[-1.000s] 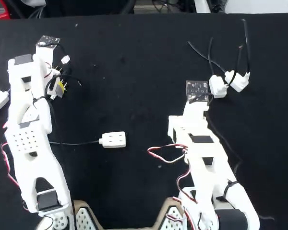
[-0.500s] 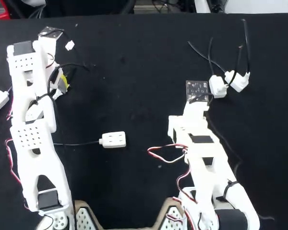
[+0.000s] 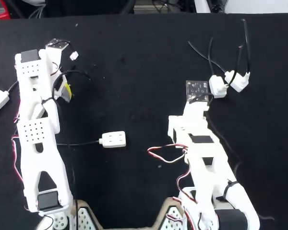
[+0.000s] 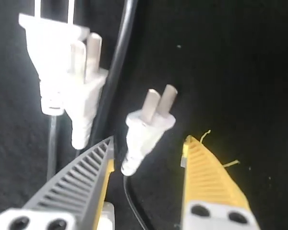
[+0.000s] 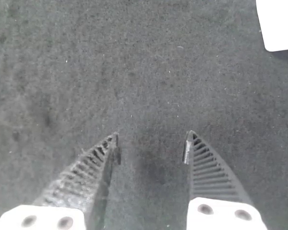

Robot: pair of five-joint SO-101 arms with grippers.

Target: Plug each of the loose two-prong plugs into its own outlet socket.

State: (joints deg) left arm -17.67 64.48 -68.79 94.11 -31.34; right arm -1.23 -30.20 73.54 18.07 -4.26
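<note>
Left fingers (image 4: 209, 177) spread astride plug (image 4: 144, 129), apparently untouched, black cable (image 4: 116, 72) beside, right fingers (image 5: 209, 167) spread

Bright, even overhead light on the black tabletop (image 3: 134, 62) in the high view leaves the white arms (image 3: 36, 139) glaring, almost shadowless. In the left wrist view the plugs (image 4: 53, 38) at upper left wash out; a soft shadow lies between the tips of the right tool (image 5: 151, 141).

A white plug (image 4: 145, 125) lies in the gap between the spread fingers of the left gripper (image 4: 149, 141), two more plugs (image 4: 84, 96) and a black cable (image 4: 117, 72) crowd just beside it, while the right gripper (image 5: 152, 135) hangs parted over bare table (image 5: 62, 57), with open cloth beyond the outlet strip (image 3: 113, 139)
</note>
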